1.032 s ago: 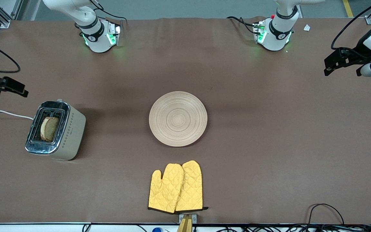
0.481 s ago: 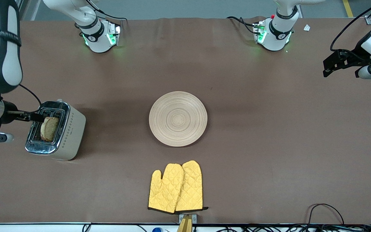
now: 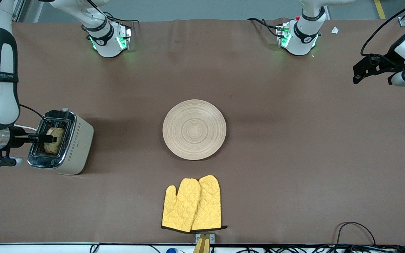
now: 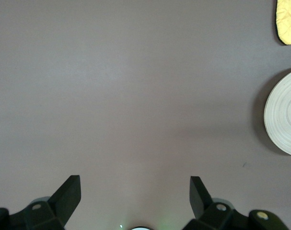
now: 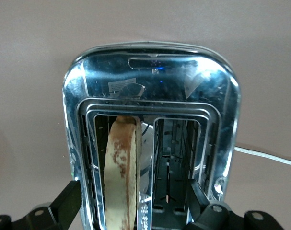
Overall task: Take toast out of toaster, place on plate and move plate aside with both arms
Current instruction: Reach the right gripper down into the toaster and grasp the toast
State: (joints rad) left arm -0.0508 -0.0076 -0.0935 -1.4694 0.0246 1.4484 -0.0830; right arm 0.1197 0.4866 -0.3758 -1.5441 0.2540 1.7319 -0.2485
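The toast (image 3: pixel 55 141) stands upright in one slot of the silver toaster (image 3: pixel 69 147) toward the right arm's end of the table. My right gripper (image 3: pixel 49 138) hangs open just over the toaster's top. In the right wrist view its fingers (image 5: pixel 69 199) straddle the toast (image 5: pixel 122 167) without touching it, my right gripper (image 5: pixel 133 197) centred close to the slice. The round pale wooden plate (image 3: pixel 194 129) lies bare in the middle of the table. My left gripper (image 3: pixel 358 73) waits open in the air at the left arm's end; its wrist view shows my left gripper (image 4: pixel 134 194) holding nothing, with the plate (image 4: pixel 284 115) at the edge.
Two yellow quilted oven mitts (image 3: pixel 192 203) lie nearer the front camera than the plate. A white cord (image 3: pixel 4 122) runs from the toaster off the table. The toaster's second slot (image 5: pixel 176 158) holds nothing. Cables (image 3: pixel 355 228) lie along the front edge.
My right arm has swung in from the table's end and brought its open gripper down over the toaster, around the toast. The left arm has barely moved.
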